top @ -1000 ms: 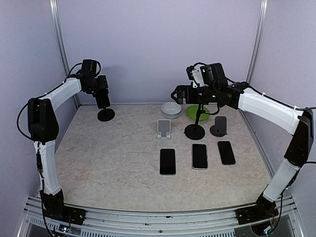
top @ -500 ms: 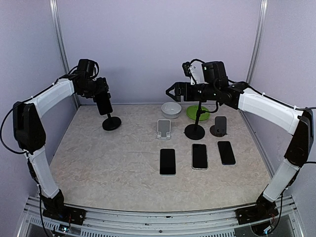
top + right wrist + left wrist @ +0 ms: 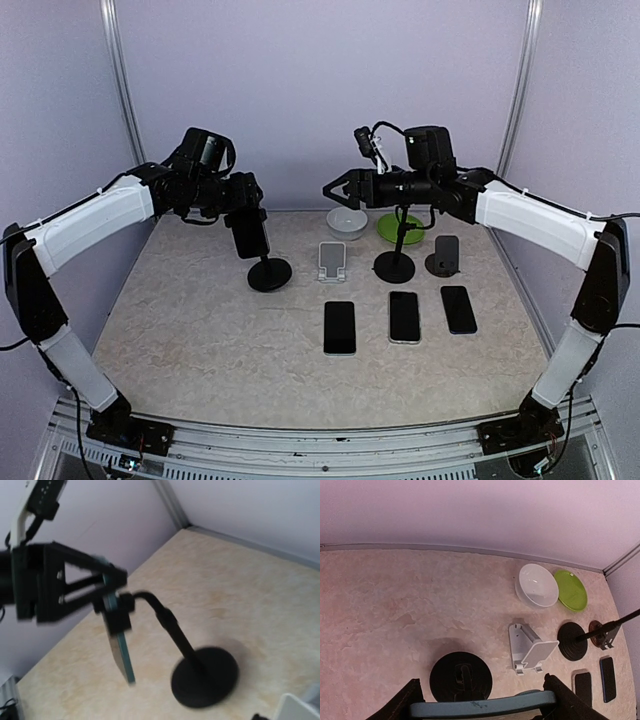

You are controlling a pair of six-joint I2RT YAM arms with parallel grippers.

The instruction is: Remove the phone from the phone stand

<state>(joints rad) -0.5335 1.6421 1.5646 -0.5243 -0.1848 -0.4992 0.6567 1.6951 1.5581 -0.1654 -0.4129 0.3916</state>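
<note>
While the left tool point(image 3: 246, 212) grips the phone point(image 3: 250, 238) by its side edges, fingers spread wide across it, the phone sits tilted in the clamp of the black phone stand point(image 3: 268, 272), left of centre on the table point(image 3: 200, 320). Whether the stand's round base touches the table cannot be told. Just right of it stands a white folding stand point(image 3: 333, 262). Farther right, the right tool point(image 3: 332, 187) hangs in the air near a white bowl point(image 3: 347, 221), jaws apart and holding nothing.
</note>
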